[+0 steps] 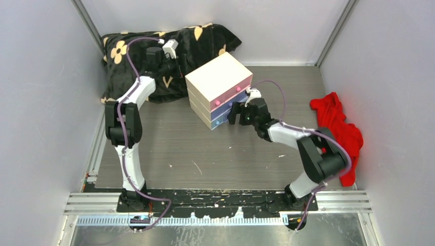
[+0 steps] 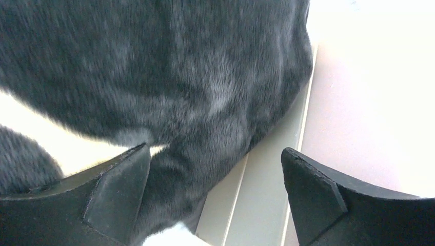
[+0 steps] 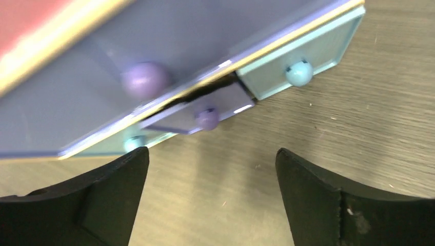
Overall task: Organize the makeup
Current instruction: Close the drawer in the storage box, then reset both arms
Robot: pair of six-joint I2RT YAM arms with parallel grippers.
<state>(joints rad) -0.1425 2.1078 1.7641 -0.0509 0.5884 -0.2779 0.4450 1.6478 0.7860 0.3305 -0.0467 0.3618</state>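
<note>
No makeup shows in any view. The cream box (image 1: 218, 77) with pink and blue drawers stands mid-table. My right gripper (image 1: 237, 113) is open and empty, low over the table just in front of the drawer fronts. In the right wrist view my right gripper (image 3: 212, 169) faces a small purple drawer (image 3: 205, 113) that stands slightly out with a dark gap above it, and a blue drawer (image 3: 297, 64) beside it. My left gripper (image 1: 178, 65) is open over the black furry cloth (image 1: 154, 56) at the box's back left; in the left wrist view my left gripper (image 2: 215, 169) has cloth (image 2: 169, 77) and box edge (image 2: 256, 195) beneath it.
The black cloth with yellow flowers lies bunched against the back wall at the left. A red cloth (image 1: 338, 128) lies at the right edge by the wall. Grey walls close in both sides and the back.
</note>
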